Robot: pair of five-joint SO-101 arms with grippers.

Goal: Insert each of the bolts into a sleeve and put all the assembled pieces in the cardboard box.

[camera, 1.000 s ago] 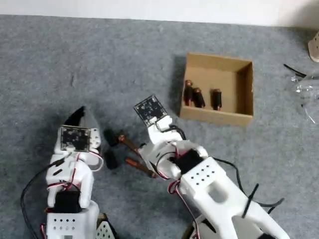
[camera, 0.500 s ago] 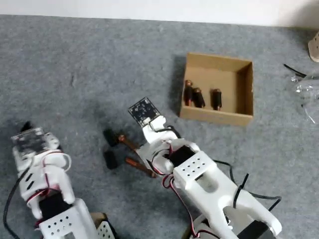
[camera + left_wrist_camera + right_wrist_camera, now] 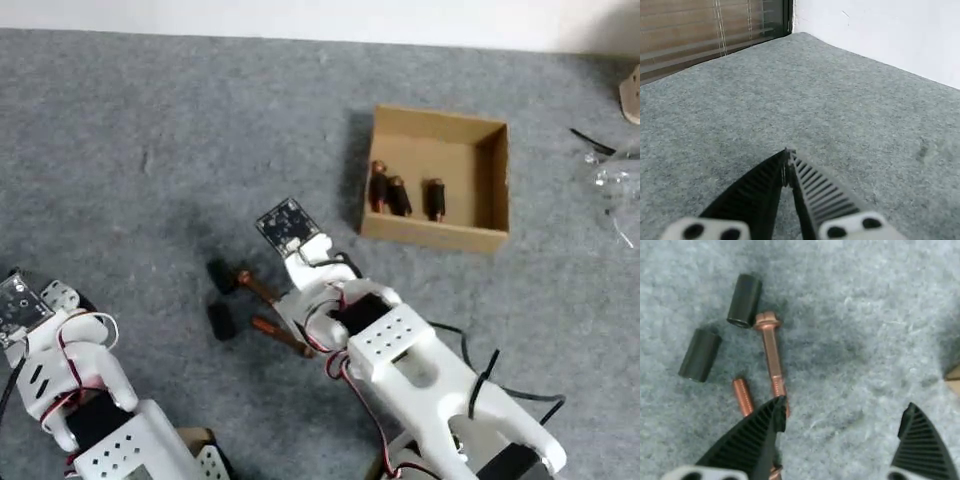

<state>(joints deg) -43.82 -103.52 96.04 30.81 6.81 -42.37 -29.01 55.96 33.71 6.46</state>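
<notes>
Tip: your right pincer [image 3: 845, 410] hangs spread wide, one jaw tip right at the threaded end of the nearer bolt [image 3: 771, 347]. Shift until the shank sits between both jaws, pinch mid-shank, keep it level for the sleeve [image 3: 745, 300] by its head. Wrist view shows that offset; high view adds the box [image 3: 430, 236], well apart from the pincer, three pieces [image 3: 398, 195] inside. Left pincer [image 3: 789, 159] is pressed together, empty.

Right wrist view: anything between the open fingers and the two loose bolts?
Nothing visible. The right gripper hangs open over the carpet; one bolt lies uncovered at the tip of one of its fingers, the second bolt beside it. Both sleeves lie beyond the bolts, out of the path.
</notes>
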